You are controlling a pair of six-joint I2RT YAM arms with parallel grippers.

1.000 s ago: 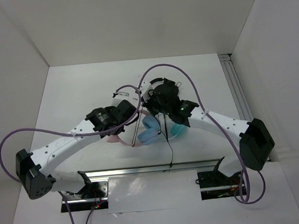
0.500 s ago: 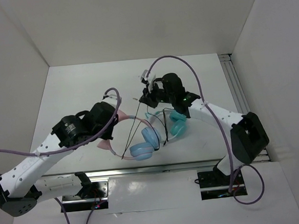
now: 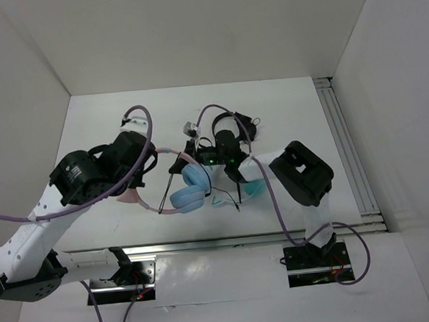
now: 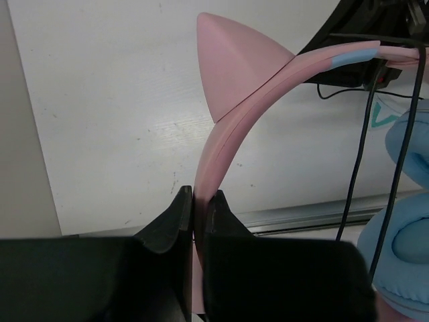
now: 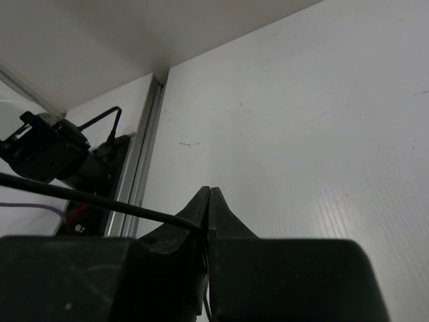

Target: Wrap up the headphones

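The headphones (image 3: 194, 179) have a pink headband, pink cat ears and light blue ear cups, and are held up over the table's middle. My left gripper (image 3: 146, 179) is shut on the pink headband (image 4: 231, 127), just below a cat ear (image 4: 231, 64). A light blue cup (image 4: 402, 228) is at the right of the left wrist view. My right gripper (image 3: 179, 163) reaches left above the cups and is shut on the thin black cable (image 5: 80, 198). The cable (image 3: 167, 194) runs taut down across the headband; it also shows in the left wrist view (image 4: 355, 174).
All-black headphones (image 3: 230, 121) lie behind the right wrist. Teal-cupped headphones (image 3: 255, 190) lie under the right forearm. An aluminium rail (image 3: 227, 241) runs along the near edge, another rail (image 3: 346, 152) along the right side. White walls enclose the table.
The left arm has swung left and lifted, carrying the headphones left. The right gripper has moved left and nearer with the cable, now over the ear cups.
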